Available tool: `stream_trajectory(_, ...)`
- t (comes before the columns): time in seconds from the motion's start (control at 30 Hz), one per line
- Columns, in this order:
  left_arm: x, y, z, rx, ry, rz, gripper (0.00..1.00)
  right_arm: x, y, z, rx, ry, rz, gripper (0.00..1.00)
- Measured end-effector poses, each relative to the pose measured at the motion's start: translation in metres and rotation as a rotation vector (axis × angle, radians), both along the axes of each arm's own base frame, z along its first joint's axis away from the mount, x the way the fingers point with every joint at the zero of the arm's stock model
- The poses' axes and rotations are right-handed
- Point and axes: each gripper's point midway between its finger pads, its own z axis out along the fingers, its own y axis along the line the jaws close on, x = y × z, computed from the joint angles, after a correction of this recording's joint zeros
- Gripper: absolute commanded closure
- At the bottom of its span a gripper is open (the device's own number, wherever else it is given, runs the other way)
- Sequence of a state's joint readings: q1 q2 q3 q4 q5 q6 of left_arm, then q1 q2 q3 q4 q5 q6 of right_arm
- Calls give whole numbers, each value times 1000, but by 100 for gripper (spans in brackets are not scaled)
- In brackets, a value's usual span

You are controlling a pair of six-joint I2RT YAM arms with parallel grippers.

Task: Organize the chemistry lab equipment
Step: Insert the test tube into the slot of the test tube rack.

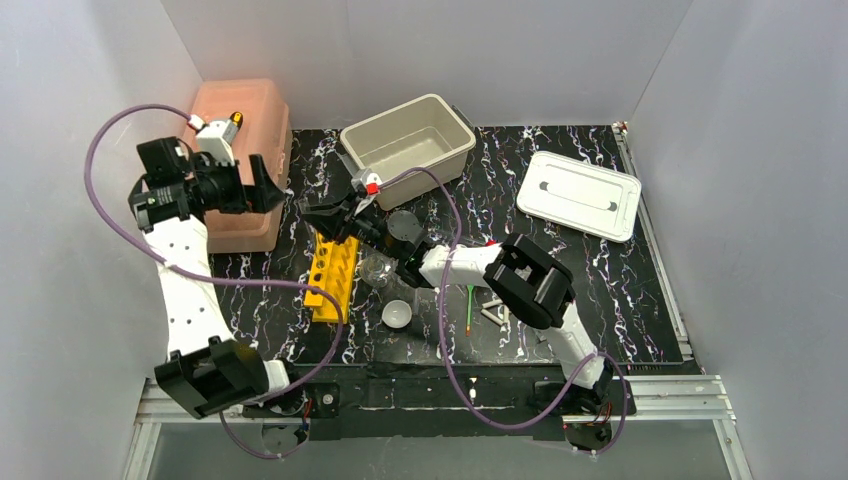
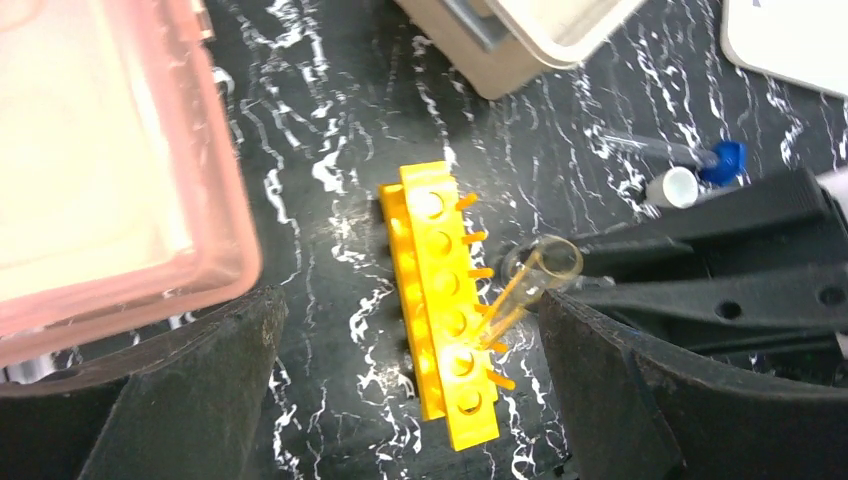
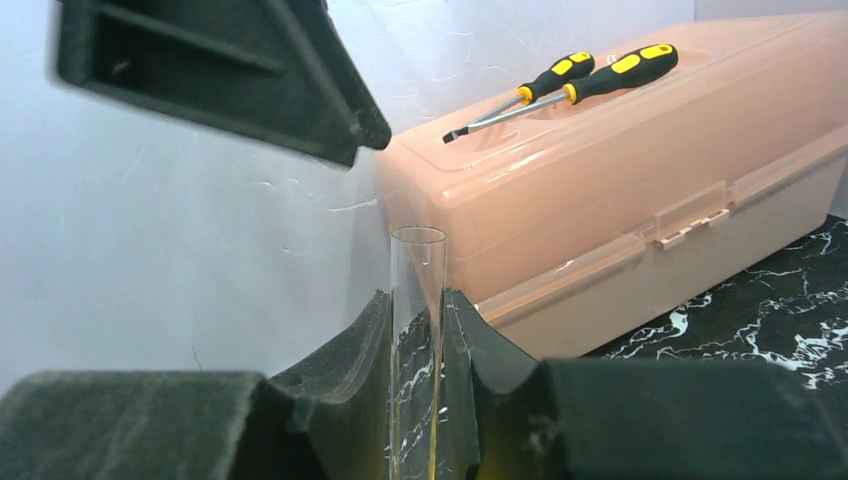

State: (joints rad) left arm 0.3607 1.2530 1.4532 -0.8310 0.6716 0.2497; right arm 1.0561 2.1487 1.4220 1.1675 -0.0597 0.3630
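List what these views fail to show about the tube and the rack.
1. Lower end of the glass tube: right wrist view, hidden between the fingers of the right tool and cut off by the bottom edge.
2. The tube from above: top view, lost under the right tool.
3. Contents of the pink box: all views, cloudy plastic.

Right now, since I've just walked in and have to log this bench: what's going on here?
The right gripper has its jaws shut on a clear glass tube, whose lower end is in the air, well above the yellow rack. The left gripper hangs near the pink box, jaws wide open and empty.
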Motion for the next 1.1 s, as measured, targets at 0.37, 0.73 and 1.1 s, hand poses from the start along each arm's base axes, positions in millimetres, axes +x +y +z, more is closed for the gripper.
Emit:
stream_trajectory(0.37, 29, 55, -17, -51, 139, 163, 2, -5, 2, 19, 64, -54, 28, 99)
stream_trajectory(0.73, 21, 51, -16, -52, 157, 154, 2, -4, 10, -9, 28, -75, 38, 99)
stream_trajectory(1.1, 17, 51, -12, -31, 162, 142, 2, -8, 9, -5, 44, -134, 48, 99)
